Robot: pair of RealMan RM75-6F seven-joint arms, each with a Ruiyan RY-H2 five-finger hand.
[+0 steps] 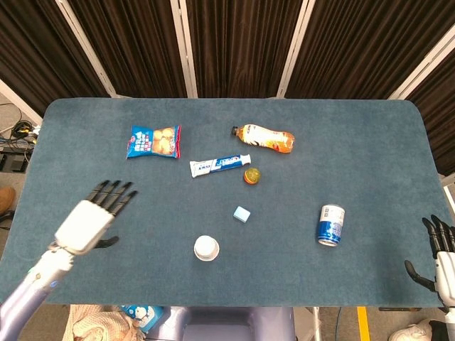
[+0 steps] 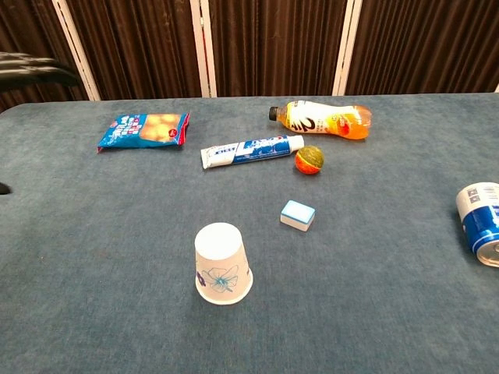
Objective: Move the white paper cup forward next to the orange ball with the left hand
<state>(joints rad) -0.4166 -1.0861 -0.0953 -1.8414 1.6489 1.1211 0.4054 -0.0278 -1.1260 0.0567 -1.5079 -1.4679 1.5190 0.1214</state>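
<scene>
The white paper cup (image 1: 206, 248) (image 2: 222, 263) stands upside down near the table's front edge, a blue flower printed on its side. The orange ball (image 1: 252, 175) (image 2: 309, 159) lies farther back and to the right, just beside the toothpaste tube's cap. My left hand (image 1: 94, 216) hovers over the table to the left of the cup, fingers spread and empty, well apart from it. In the chest view only its dark fingertips (image 2: 35, 68) show at the upper left. My right hand (image 1: 443, 256) stays open at the table's front right corner.
A toothpaste tube (image 1: 219, 165), an orange drink bottle (image 1: 264, 138) and a blue snack bag (image 1: 154, 141) lie toward the back. A small blue-and-white block (image 1: 242, 213) sits between cup and ball. A blue can (image 1: 330, 224) lies at the right.
</scene>
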